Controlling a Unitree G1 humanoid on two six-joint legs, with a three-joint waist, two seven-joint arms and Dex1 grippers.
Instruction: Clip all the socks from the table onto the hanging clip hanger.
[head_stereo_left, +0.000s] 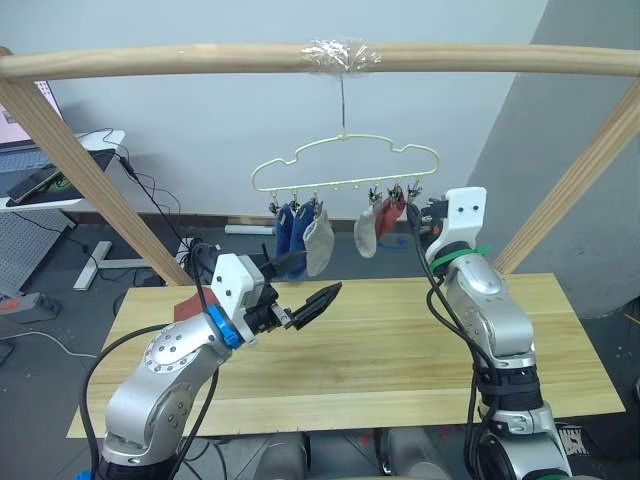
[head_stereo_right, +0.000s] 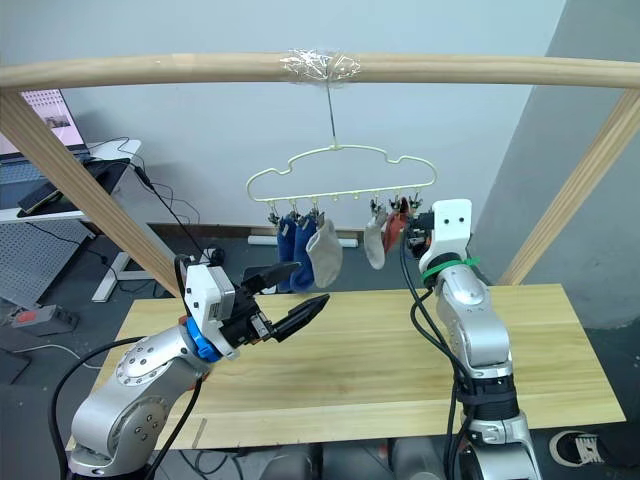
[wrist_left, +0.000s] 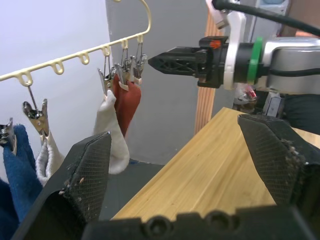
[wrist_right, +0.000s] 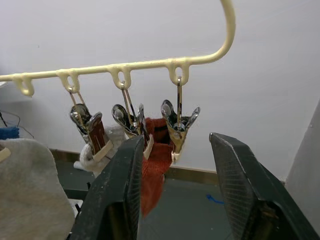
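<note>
The right gripper (wrist_right: 172, 165) is raised to the right end of the clip hanger (head_stereo_left: 345, 160), its fingers spread and empty around the outermost clip (wrist_right: 178, 125); that clip looks bare (judging from the right wrist view), while a rust-red sock (wrist_right: 152, 165) hangs from the clip beside it. To do this step well, bring the last sock's cuff squarely between the clip's jaws and let go only once it bites. The left gripper (head_stereo_left: 305, 305) hovers over the table (head_stereo_left: 400, 350) near its far left part, fingers parted, holding nothing. The hanger carries blue socks (head_stereo_left: 288, 232), a grey sock (head_stereo_left: 319, 245), another grey sock (head_stereo_left: 366, 235) and red; a red patch (head_stereo_left: 188, 305) lies at the table's left edge behind the left arm.
</note>
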